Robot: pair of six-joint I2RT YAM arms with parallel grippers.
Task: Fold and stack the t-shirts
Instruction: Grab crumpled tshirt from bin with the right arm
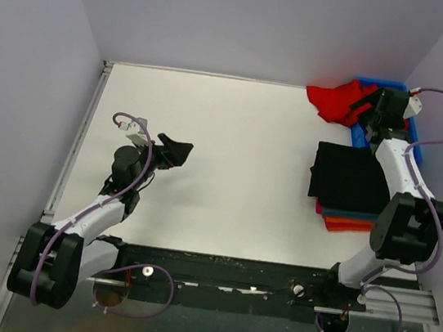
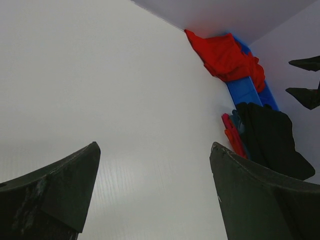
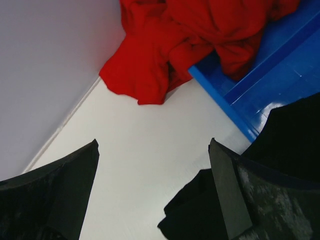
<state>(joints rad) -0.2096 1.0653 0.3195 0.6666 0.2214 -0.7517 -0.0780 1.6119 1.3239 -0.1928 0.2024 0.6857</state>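
Right gripper (image 1: 366, 102) spread wide, gripping nothing, hovering over the red shirt (image 1: 330, 100), which spills from the bin (image 1: 358, 137) in the far right corner, partly hidden by the wrist, folded stack (image 1: 350, 180) beside that arm, black on top, lower layers mere slivers, left gripper (image 1: 177, 152) wide too, empty, arm low over the table (image 1: 235, 127).

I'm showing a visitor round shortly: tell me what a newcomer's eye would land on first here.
The crumpled red t-shirt spilling from the blue bin in the far right corner, with the right hand open close by it. Next, the folded stack, black on top, at the right of the table.
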